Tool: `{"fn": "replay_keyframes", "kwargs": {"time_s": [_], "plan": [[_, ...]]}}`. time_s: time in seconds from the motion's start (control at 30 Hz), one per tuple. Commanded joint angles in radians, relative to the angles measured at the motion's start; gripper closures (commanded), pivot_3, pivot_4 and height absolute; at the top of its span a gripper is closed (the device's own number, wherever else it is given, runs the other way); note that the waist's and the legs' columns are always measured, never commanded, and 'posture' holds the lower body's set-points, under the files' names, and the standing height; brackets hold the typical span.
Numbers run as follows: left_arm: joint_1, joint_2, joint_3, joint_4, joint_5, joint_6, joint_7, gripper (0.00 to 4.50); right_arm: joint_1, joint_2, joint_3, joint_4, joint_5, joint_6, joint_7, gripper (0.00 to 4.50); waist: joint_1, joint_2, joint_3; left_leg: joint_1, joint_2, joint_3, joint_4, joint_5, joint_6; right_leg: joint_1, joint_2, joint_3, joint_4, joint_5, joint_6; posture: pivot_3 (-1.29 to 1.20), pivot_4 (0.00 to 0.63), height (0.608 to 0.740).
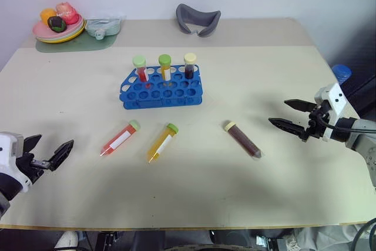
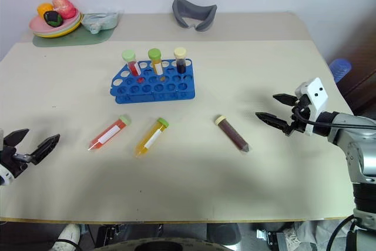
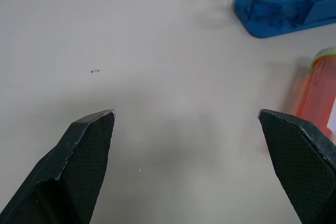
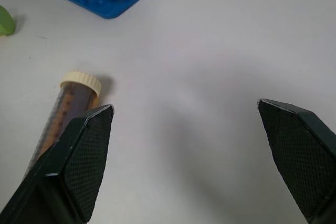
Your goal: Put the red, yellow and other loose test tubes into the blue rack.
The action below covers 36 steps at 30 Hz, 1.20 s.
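Note:
The blue rack [image 1: 161,88] stands mid-table holding three upright capped tubes. In front of it lie three loose tubes: a red tube [image 1: 120,137] with a green cap, a yellow tube [image 1: 162,141] with a green cap, and a dark brown tube [image 1: 242,139] with a cream cap. My left gripper [image 1: 51,152] hovers open at the table's left front, left of the red tube [image 3: 315,90]. My right gripper [image 1: 288,114] is open at the right, a short way right of the brown tube [image 4: 65,108]. Neither holds anything.
A plate of toy food [image 1: 57,23] and a small pale dish [image 1: 103,26] sit on a green mat at the back left. A grey curved object [image 1: 198,19] lies at the back centre. A blue-capped bottle [image 1: 341,73] is beyond the table's right edge.

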Motion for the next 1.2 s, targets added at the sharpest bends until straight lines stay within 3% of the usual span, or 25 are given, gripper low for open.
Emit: {"fn": "replay_keyframes", "kwargs": {"time_s": [0.03,0.27,0.43,0.7,0.9,1.0,1.2], "plan": [[0.009,-0.004,0.022,-0.027,-0.008,-0.006,0.006,0.02,-0.015,0.01,0.002,-0.006,-0.002,-0.017,-0.002,0.0,0.001,0.0,0.0,0.0,0.0,0.0,0.0,0.0,0.0,0.0,0.0,0.0,0.0,0.0,0.0,0.0,0.15,0.74],[-0.001,0.001,0.024,-0.025,-0.018,-0.006,0.008,0.02,-0.025,0.028,0.022,-0.04,-0.005,-0.006,-0.032,0.0,0.001,0.0,0.0,0.0,0.0,0.0,0.0,0.0,0.0,0.0,0.0,0.0,0.0,0.0,0.0,0.0,0.15,0.74],[-0.098,0.04,-0.047,-0.043,-0.037,0.013,0.007,0.02,-0.039,0.005,0.034,-0.122,0.002,0.063,-0.065,0.0,0.002,0.0,0.0,0.0,0.0,0.0,0.0,0.0,0.0,0.0,0.0,0.0,0.0,0.0,0.0,0.0,0.15,0.74],[-0.383,0.078,-0.436,-0.052,-0.026,0.017,-0.096,0.02,-0.036,-0.081,0.002,-0.392,0.057,0.318,-0.157,0.0,0.006,0.0,0.0,-0.001,0.0,0.0,0.0,0.0,0.0,0.0,0.0,0.0,0.0,0.0,0.0,0.0,0.15,0.74],[-0.48,0.118,-0.672,0.001,0.055,-0.057,-0.254,0.02,-0.098,-0.047,0.024,-0.697,0.188,0.754,-0.389,0.0,-0.007,0.001,0.0,0.0,0.0,-0.001,-0.001,0.0,0.0,-0.001,0.001,0.0,0.001,0.0,0.0,0.0,0.15,0.74],[-0.522,0.099,-0.746,0.046,0.08,-0.096,-0.303,0.02,-0.237,0.096,0.101,-0.742,0.174,1.061,-0.556,0.0,-0.008,0.001,0.0,0.0,0.0,-0.001,0.001,0.0,0.0,0.0,0.001,0.0,0.001,0.0,0.0,0.0,0.15,0.74],[-0.555,0.059,-0.806,0.05,0.066,-0.119,-0.362,0.02,-0.322,0.161,0.201,-0.631,0.34,1.099,-0.821,0.0,0.006,0.001,0.0,-0.003,0.0,-0.001,0.0,0.0,0.001,-0.001,0.0,0.0,-0.001,0.0,-0.001,0.0,0.15,0.74]]}}
